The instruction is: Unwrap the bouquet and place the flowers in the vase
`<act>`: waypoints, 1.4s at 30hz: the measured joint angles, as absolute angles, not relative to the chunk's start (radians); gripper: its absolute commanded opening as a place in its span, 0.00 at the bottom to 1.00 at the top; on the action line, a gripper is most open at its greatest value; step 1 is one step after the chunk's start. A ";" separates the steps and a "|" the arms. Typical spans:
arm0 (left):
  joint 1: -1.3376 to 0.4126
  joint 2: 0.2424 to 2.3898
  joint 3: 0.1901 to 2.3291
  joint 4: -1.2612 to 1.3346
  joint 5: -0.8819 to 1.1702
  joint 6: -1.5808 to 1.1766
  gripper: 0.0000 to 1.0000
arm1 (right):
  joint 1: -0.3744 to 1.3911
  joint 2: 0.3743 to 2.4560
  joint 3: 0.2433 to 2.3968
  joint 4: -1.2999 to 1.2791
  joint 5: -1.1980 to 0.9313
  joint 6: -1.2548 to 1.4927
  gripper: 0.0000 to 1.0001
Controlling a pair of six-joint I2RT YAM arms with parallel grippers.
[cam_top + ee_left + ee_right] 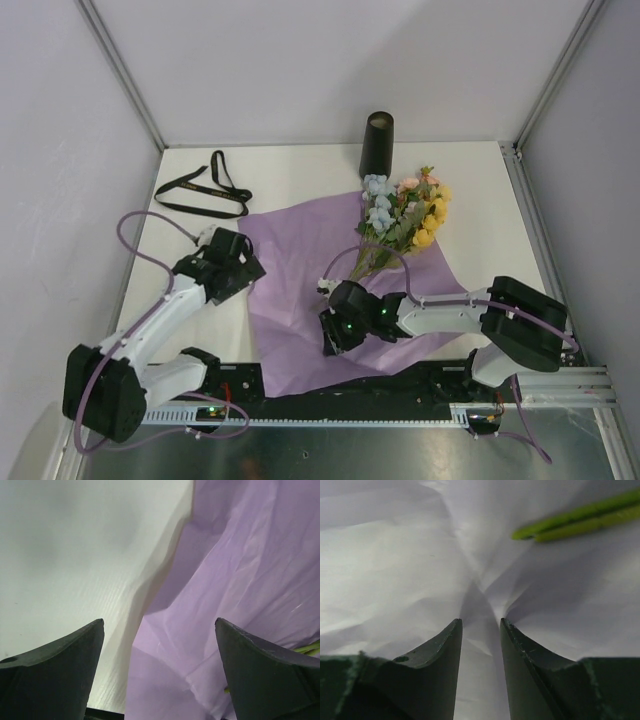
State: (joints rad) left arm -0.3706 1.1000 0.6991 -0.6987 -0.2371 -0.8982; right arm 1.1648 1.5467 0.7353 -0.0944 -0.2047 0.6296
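The bouquet lies undone: the flowers [405, 215], pink, yellow and pale blue, rest on the spread purple paper [300, 260], stems toward the near side. The black vase [377, 145] stands upright at the back, just beyond the blooms. My right gripper [328, 345] is down on the paper's near part, its jaws close together with no paper pinched between them [481, 621] yet; green stems [580, 522] lie just ahead. My left gripper [250, 272] hovers wide open [160, 622] over the paper's left edge [165, 580], holding nothing.
A black ribbon [205, 190] lies loose on the white table [300, 165] at the back left. Grey walls close the table in on three sides. The arms' rail [400, 385] runs along the near edge.
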 measured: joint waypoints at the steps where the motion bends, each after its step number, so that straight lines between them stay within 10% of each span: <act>1: -0.365 1.076 0.704 -0.708 -0.252 -0.896 0.96 | 1.166 1.548 0.725 -0.103 -0.188 0.638 0.41; 16: -0.357 0.966 0.785 -0.699 -0.130 -0.908 0.92 | 1.114 1.501 0.712 -0.138 0.010 0.768 0.33; 30: -0.356 1.111 0.561 -0.554 0.087 -1.049 0.05 | 0.744 1.270 0.707 -0.003 0.141 0.758 0.30; 42: -0.348 1.433 0.623 -0.470 0.263 -1.061 0.00 | 0.600 1.409 0.736 0.059 0.097 0.777 0.29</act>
